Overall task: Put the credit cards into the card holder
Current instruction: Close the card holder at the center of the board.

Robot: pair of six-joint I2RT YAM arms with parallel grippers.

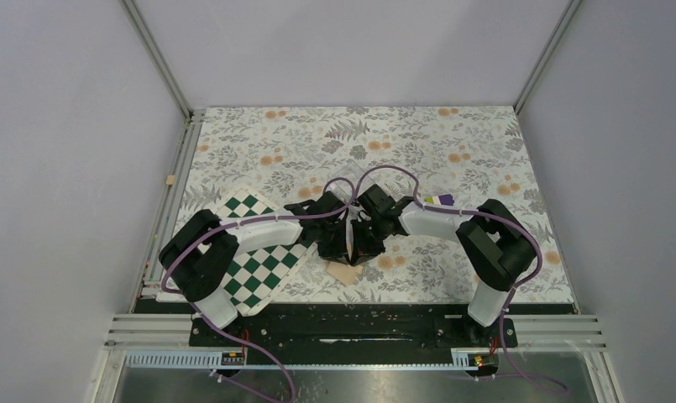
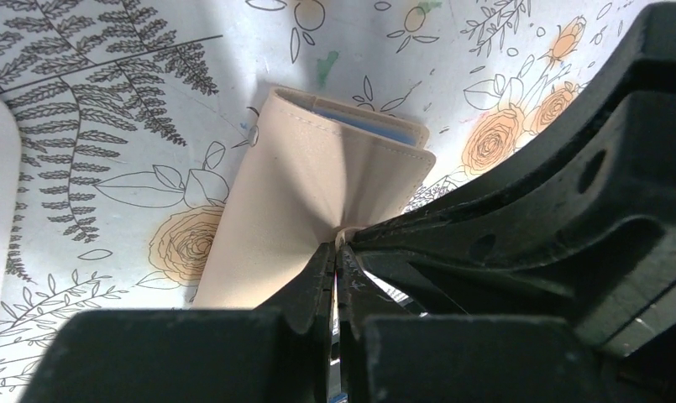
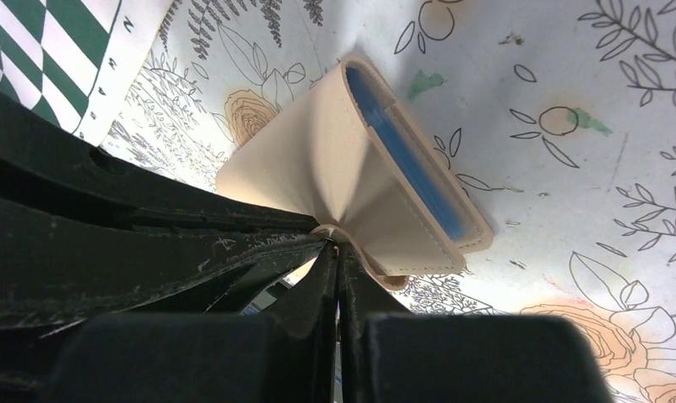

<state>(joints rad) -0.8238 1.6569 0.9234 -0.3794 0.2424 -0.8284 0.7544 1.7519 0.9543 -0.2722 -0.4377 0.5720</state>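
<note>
Top external view: both arms reach inward and meet over the near middle of the desk, which has a floral-printed cover. The card holder shows as a tan corner just on the near side of the two black heads. The green-and-white chequered board lies at the desk's near left, partly under the left arm. The purple and yellow-green block sits beyond the right forearm, well apart from the card holder.

Left wrist view: the left pincer is clenched, its fingertips pressed together on the near edge of the card holder (a small tan tab sits right at the tips). The tan cover creases outward from the pinch. The light blue lining shows at the far end. The right arm's head crowds in from the right, and I cannot tell whether the two heads touch.

Right wrist view: the right pincer is likewise clenched on that same near edge, just beside the left one. The lining shows along the card holder's right-hand edge, and a corner of the board is at upper left.
</note>
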